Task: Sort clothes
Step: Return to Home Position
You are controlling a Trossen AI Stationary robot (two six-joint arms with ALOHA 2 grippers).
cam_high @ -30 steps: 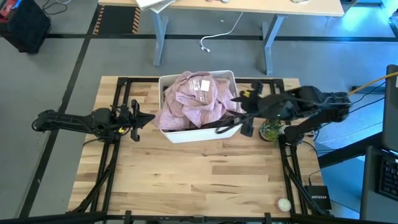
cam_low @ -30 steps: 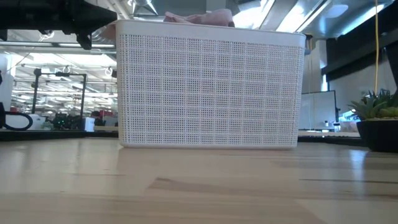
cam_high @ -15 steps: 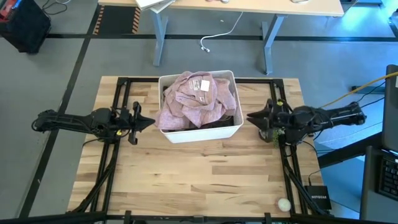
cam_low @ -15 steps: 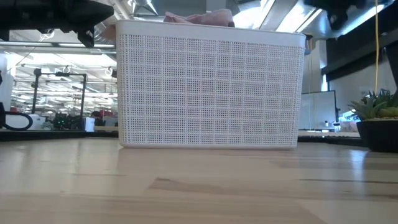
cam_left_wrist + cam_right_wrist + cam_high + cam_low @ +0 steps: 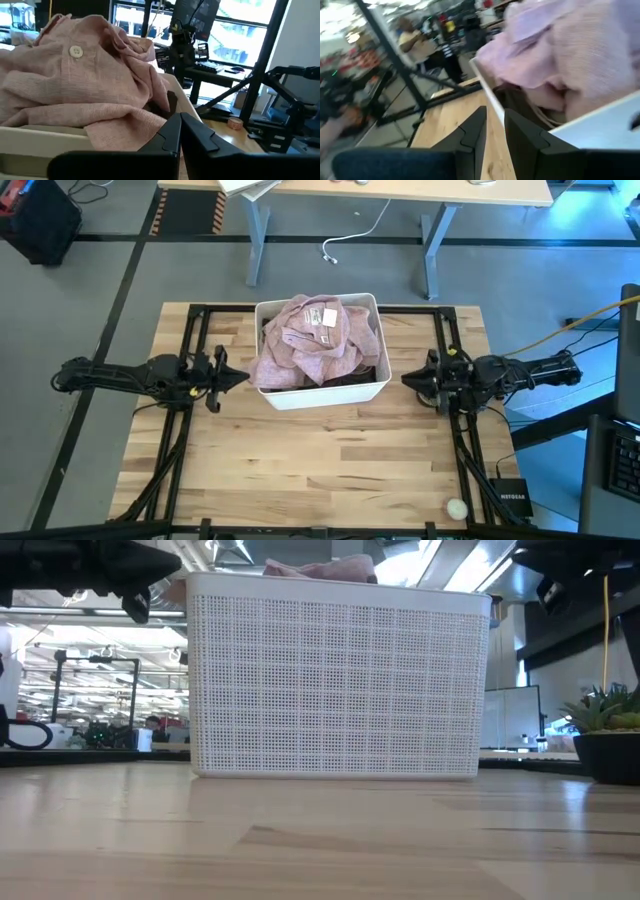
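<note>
High view: clothes [image 5: 310,340] heaped in the white bin [image 5: 322,397], mid-rear of the tabletop [image 5: 320,470], pink garment [image 5: 75,95] on top. The left arm [image 5: 150,373] and right arm [image 5: 500,370] lie level either side, clear of the bin. Likely parked, as nothing is left out to sort. Jaws: left pressed together, right narrowly spread, both empty. Pale plank wood; potted plant [image 5: 610,740] at the right; grey floor and a desk [image 5: 350,192] beyond.
</note>
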